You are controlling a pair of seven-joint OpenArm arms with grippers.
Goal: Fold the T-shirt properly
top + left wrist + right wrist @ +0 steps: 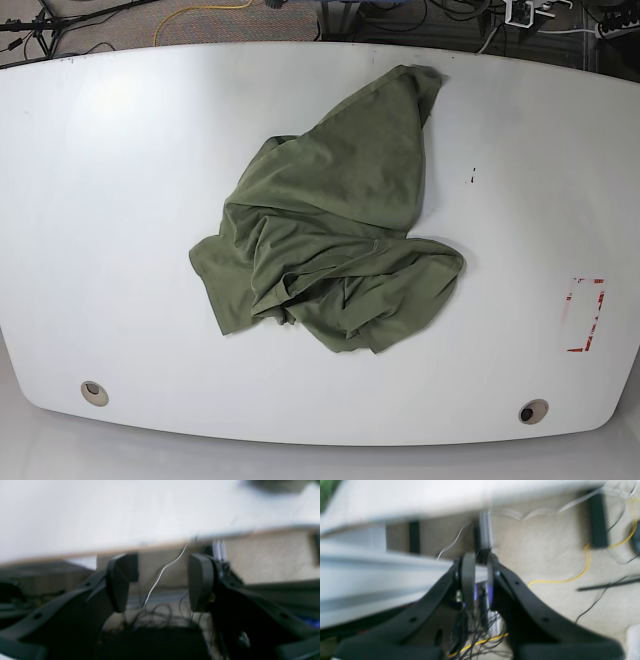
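Observation:
The olive-green T-shirt [335, 240] lies crumpled in a heap at the middle of the white table [100, 200], with one part stretched toward the far edge. Only part of my left gripper shows in the base view. In the blurred left wrist view, my left gripper [157, 580] is open and empty, off the table's edge [125, 547] over the floor. In the blurred right wrist view, my right gripper [480, 580] has its jaws almost together with nothing between them, also beside the table edge [420, 507] above the floor.
A red outlined mark [585, 315] is on the table's right side. Two round holes [94, 392] [530, 411] sit near the front edge. A yellow cable [570, 580] and dark cables lie on the beige floor.

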